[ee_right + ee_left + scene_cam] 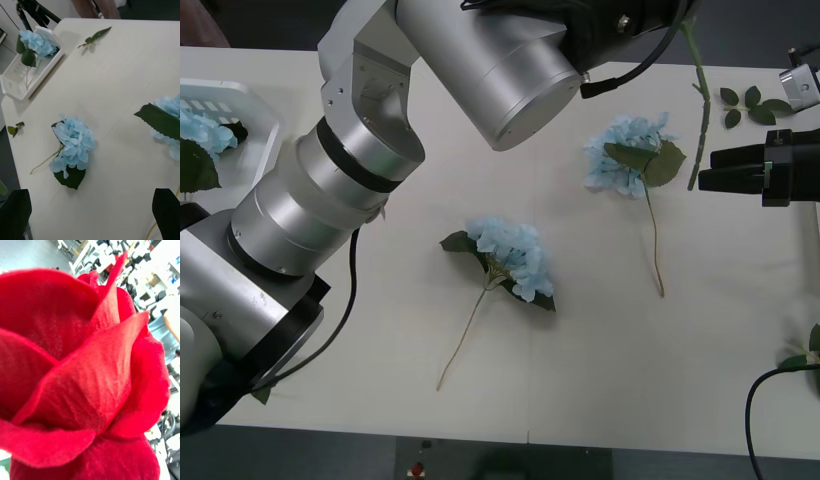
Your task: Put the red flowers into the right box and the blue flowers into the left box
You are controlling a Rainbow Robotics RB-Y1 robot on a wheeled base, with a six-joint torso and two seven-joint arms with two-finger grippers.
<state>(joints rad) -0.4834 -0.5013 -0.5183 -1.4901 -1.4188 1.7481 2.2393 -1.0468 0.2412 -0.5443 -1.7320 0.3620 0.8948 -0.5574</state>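
A red flower (86, 363) sits right up against the left wrist camera, lifted high with the room behind it. Its green stem (701, 100) hangs down over the table's far right in the front view, so my left gripper is shut on it; the left arm (380, 170) reaches across to the top. Two blue flowers lie on the table, one in the middle (510, 258) (73, 144) and one farther right (630, 150) (168, 112). The left box (255, 110) (17, 80) holds another blue flower (200, 130) (37, 43). My right gripper (702, 172) hovers open at the right. The right box is out of view.
Loose green leaf sprigs lie at the far right (752, 105), at the right edge (805, 355), near the table's far side (95, 36) and by its edge (15, 128). A black cable (760, 420) loops at the front right corner.
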